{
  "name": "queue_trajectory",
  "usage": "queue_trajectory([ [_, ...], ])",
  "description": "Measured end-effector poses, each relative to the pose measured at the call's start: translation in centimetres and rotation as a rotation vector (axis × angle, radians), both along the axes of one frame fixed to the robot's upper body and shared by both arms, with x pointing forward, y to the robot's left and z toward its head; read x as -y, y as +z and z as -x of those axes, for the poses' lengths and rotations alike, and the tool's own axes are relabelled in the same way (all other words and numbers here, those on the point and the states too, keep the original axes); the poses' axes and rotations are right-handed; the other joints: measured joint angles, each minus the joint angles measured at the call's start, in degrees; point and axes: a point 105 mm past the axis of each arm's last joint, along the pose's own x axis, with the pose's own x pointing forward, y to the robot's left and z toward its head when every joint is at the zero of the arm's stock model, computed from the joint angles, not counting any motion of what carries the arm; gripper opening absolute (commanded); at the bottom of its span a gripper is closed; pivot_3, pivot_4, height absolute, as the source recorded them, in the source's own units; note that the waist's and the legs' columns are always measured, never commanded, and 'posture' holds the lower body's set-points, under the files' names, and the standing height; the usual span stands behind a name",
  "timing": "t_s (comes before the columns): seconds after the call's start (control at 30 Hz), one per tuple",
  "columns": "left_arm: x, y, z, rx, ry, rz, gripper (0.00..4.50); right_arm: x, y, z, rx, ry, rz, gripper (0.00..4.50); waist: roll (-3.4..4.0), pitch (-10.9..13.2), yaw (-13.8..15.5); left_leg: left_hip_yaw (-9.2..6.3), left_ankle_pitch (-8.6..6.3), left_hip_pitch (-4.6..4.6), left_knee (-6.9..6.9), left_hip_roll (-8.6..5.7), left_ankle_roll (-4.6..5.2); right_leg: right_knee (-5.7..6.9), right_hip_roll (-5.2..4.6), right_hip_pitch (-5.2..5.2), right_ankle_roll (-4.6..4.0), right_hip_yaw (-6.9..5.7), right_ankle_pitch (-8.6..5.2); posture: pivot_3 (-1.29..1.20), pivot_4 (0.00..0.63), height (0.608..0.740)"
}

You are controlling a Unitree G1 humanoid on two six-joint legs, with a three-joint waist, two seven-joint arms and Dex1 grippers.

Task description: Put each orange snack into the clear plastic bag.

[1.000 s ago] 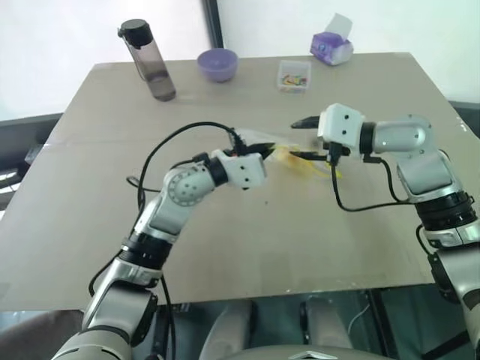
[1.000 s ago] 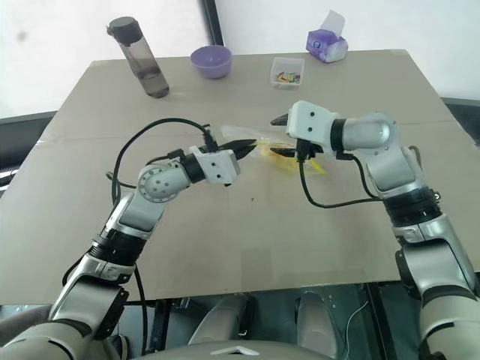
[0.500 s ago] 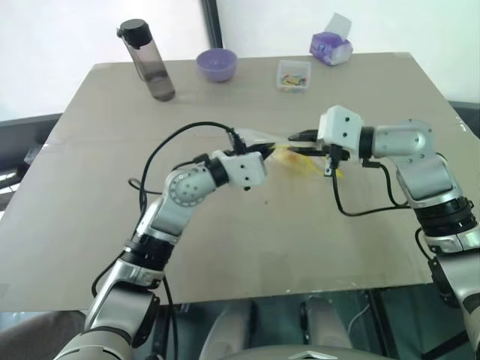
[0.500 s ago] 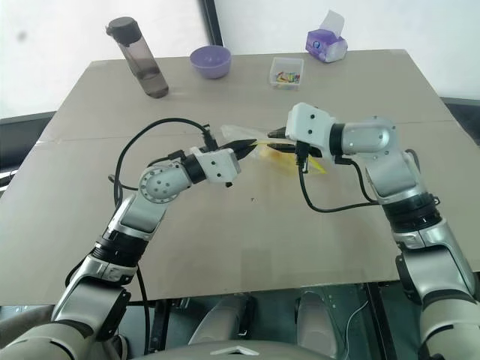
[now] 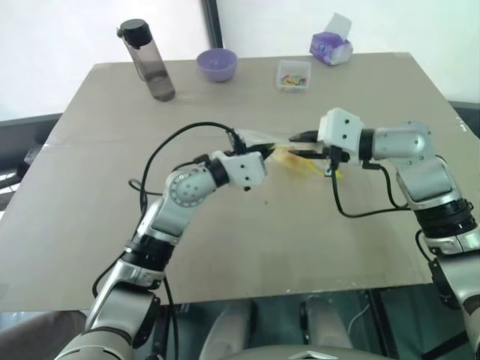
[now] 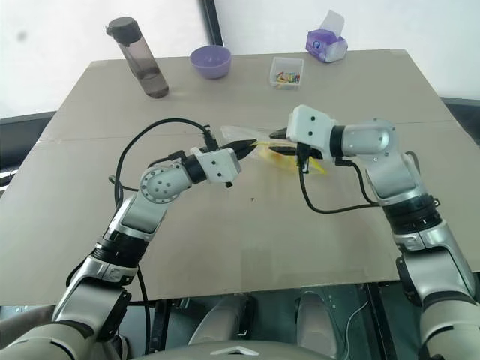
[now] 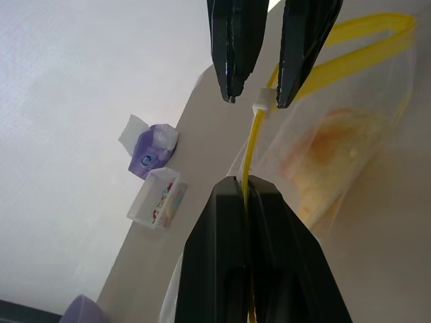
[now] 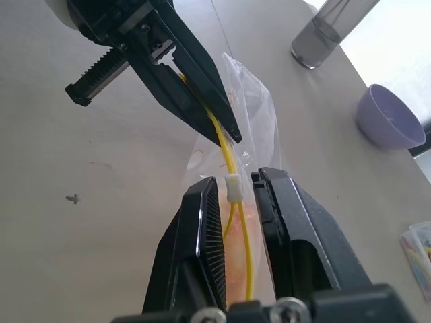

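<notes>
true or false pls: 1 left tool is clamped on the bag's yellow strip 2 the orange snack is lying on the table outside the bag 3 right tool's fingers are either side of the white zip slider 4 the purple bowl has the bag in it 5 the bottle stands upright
1. True: the left tool is shut on the yellow strip of the clear plastic bag.
2. False: the orange snack is inside the bag.
3. True: the right tool straddles the white slider.
4. False: the purple bowl sits apart at the table's far edge.
5. True: the bottle stands upright.

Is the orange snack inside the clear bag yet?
Inside: the yellow-orange bun shows through the crinkly clear plastic bag.
</notes>
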Motion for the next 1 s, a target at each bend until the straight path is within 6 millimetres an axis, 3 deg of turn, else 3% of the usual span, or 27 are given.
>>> queue_trajectory([
  [0.9, -0.06, -0.01, -0.01, 0.001, 0.001, -0.003, 0.0, -0.05, -0.53, -0.42, -0.006, -0.012, 0.002, 0.95, 0.0, 0.0, 0.0, 0.0, 0.0, 0.0, 0.0, 0.0, 0.0, 0.0, 0.0, 0.0, 0.0, 0.0, 0.0, 0.0, 0.15, 0.74],
  [0.97, -0.08, -0.01, -0.01, 0.001, 0.002, -0.004, 0.0, -0.09, -0.54, -0.41, -0.006, -0.011, 0.001, 0.05, 0.0, 0.0, 0.0, 0.0, 0.0, 0.0, 0.0, 0.0, 0.0, 0.0, 0.0, 0.0, 0.0, 0.0, 0.0, 0.0, 0.15, 0.74],
  [1.0, -0.1, -0.01, -0.02, 0.001, 0.002, -0.005, 0.0, -0.09, -0.54, -0.41, -0.006, -0.011, 0.001, 0.05, 0.0, 0.0, 0.0, 0.0, 0.0, 0.0, 0.0, 0.0, 0.0, 0.0, 0.0, 0.0, 0.0, 0.0, 0.0, 0.0, 0.15, 0.74],
])
